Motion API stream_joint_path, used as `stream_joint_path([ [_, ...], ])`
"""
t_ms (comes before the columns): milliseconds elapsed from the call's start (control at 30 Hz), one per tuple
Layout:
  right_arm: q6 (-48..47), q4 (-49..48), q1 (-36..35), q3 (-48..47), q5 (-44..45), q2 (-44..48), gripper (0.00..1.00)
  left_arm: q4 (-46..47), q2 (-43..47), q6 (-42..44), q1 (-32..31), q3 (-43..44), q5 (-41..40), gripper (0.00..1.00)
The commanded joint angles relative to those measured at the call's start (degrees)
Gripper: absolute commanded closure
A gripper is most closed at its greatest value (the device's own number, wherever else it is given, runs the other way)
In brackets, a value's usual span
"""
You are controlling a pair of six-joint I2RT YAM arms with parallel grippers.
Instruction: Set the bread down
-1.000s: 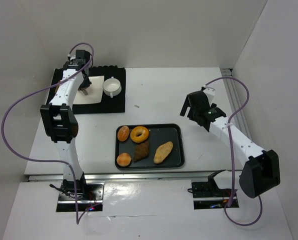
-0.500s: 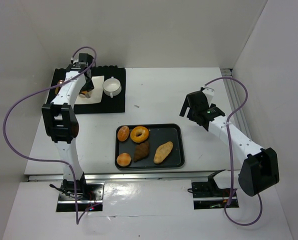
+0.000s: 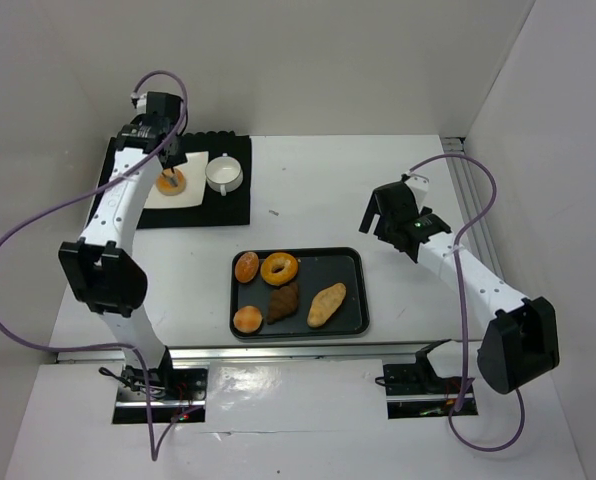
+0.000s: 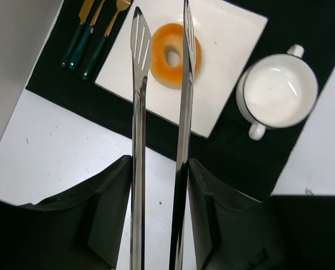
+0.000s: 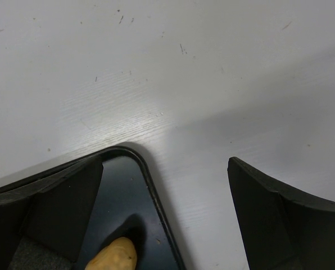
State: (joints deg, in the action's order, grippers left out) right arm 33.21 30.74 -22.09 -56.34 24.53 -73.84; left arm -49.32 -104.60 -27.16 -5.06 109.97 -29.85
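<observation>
My left gripper (image 3: 161,128) (image 4: 159,163) is shut on a pair of metal tongs (image 4: 136,112). The tong tips stand slightly apart, above a glazed donut (image 3: 172,182) (image 4: 175,55) that lies flat on the white square plate (image 3: 188,195) (image 4: 229,34). I cannot tell whether the tips touch it. My right gripper (image 3: 378,215) (image 5: 166,169) is open and empty, above the far right corner of the black tray (image 3: 350,258) (image 5: 150,180). The tray holds a long loaf (image 3: 326,304) (image 5: 111,256), a second donut (image 3: 279,268), a dark croissant (image 3: 284,301) and two round buns (image 3: 246,266).
The plate sits on a black mat (image 3: 233,205) at the back left, with a white two-handled cup (image 3: 222,173) (image 4: 277,90) to its right and green-handled cutlery (image 4: 91,34) to its left. White walls close in the table at the back and right.
My left arm has risen a little over the plate with the tongs. The donut now lies partly uncovered on the plate. The right arm has barely moved.
</observation>
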Motion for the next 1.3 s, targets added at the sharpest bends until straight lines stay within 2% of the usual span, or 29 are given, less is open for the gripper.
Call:
stream_joint_path([
  [0, -0.5, -2.0, 0.0, -0.4, 0.3, 2.5, 0.01, 0.3, 4.5, 0.6, -2.6, -3.2, -0.1, 0.45],
  [167, 0.0, -2.0, 0.0, 0.2, 0.3, 3.7, 0.01, 0.9, 12.7, 2.2, -11.3, -10.3, 3.8, 0.48],
  [300, 0.0, -0.8, 0.0, -0.3, 0.9, 4.8, 0.01, 0.9, 17.8, 2.9, -22.9, -17.1, 6.4, 0.48],
  [433, 0.0, 0.4, 0.0, -0.4, 2.1, 5.9, 0.01, 0.9, 20.9, 2.4, -29.5, -21.4, 8.7, 0.50],
  [567, 0.0, 1.6, 0.0, -1.0, 3.4, 7.1, 0.01, 1.5, 21.5, 2.4, -36.6, -23.0, 13.1, 0.51],
  [767, 0.0, 3.3, 0.0, -1.5, 5.1, 9.3, 0.01, 1.5, 21.5, 1.8, -46.9, -24.7, 15.0, 0.51],
  [967, -0.5, 5.1, 0.0, -2.7, 6.8, 9.9, 0.01, 5.8, 23.6, 7.1, -51.4, -30.4, 19.6, 0.51],
  [1167, -1.0, 5.7, 0.0, -3.3, 7.9, 10.5, 0.01, 6.3, 25.1, 10.4, -51.4, -34.4, 26.1, 0.51],
  [1267, -1.0, 5.7, 0.0, -3.3, 7.9, 11.1, 0.01, 6.3, 25.1, 11.5, -51.4, -35.6, 29.2, 0.48],
])
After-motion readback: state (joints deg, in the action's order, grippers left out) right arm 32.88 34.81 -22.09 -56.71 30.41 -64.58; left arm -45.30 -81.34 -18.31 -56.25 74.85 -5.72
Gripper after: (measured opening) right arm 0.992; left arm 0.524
